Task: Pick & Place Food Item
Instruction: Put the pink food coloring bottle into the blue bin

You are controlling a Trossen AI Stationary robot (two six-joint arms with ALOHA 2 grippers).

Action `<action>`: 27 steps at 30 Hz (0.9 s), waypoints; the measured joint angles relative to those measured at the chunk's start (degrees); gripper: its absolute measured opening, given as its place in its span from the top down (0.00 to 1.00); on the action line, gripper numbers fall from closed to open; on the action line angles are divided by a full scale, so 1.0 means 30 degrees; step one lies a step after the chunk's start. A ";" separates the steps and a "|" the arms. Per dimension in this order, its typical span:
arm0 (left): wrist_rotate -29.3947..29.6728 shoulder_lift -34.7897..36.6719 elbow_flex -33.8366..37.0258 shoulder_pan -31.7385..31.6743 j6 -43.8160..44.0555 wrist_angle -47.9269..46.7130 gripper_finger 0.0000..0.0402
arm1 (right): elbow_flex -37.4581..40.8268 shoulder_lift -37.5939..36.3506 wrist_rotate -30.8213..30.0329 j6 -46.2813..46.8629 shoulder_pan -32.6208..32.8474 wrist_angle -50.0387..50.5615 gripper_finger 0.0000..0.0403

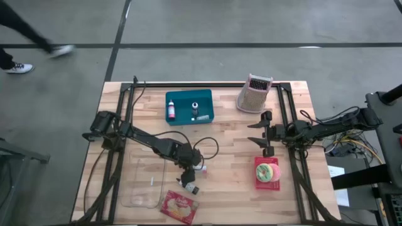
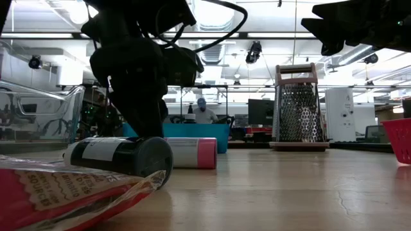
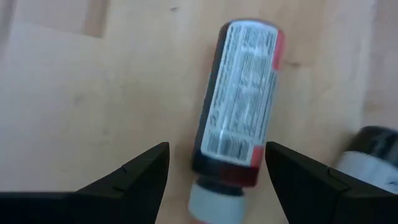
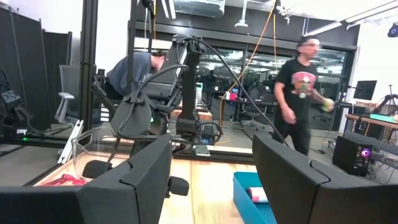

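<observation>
Hovering: left pincer (image 3: 217, 163) apart over cylindrical labelled bottle (image 3: 239, 118) | right pincer (image 4: 211, 177) apart, raised

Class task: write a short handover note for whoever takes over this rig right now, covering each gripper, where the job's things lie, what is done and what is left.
Left gripper: open, low over the table, fingers either side of a small bottle lying on its side; not gripped.
Right gripper: open, empty, raised above the table's right half, waiting.
Things: snack packet at the front edge beside the clear container; second dark-capped bottle close by; teal bin at the back holds small items.
Done: nothing visibly picked.
Left: close on an item, lift, place.
</observation>
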State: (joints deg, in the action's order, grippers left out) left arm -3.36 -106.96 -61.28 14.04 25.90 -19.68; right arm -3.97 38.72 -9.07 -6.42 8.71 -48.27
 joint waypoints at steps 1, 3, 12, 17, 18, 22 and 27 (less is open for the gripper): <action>0.0252 0.0026 -0.0017 -0.0011 -0.0216 -0.0218 0.33 | 0.0000 0.0004 -0.0003 0.0000 -0.0006 0.0000 0.46; 0.0690 0.0030 -0.0118 -0.0031 -0.0608 -0.0703 0.33 | 0.0000 0.0007 0.0002 0.0000 -0.0001 0.0007 0.46; 0.1645 0.0051 -0.0126 -0.0102 -0.3006 -0.1751 0.33 | 0.0000 0.0007 -0.0003 -0.0007 0.0002 0.0007 0.46; 0.1621 0.0066 -0.0122 -0.0078 -0.6130 -0.2101 0.33 | 0.0000 0.0007 -0.0002 -0.0009 0.0002 0.0031 0.46; 0.1625 0.0066 -0.0122 -0.0069 -0.6656 -0.2178 0.33 | 0.0000 0.0013 -0.0003 -0.0011 0.0002 0.0052 0.46; 0.1611 0.0066 -0.0117 -0.0066 -0.7912 -0.2192 0.33 | 0.0000 0.0015 -0.0003 -0.0012 -0.0003 0.0417 0.46; 0.1590 0.0073 -0.0109 -0.0063 -0.7944 -0.2170 0.33 | 0.0000 0.0015 0.0004 0.0022 -0.0005 0.0517 0.46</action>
State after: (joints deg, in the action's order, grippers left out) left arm 1.41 -106.74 -61.60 13.85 2.07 -26.20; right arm -3.97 38.76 -9.06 -6.35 8.69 -46.72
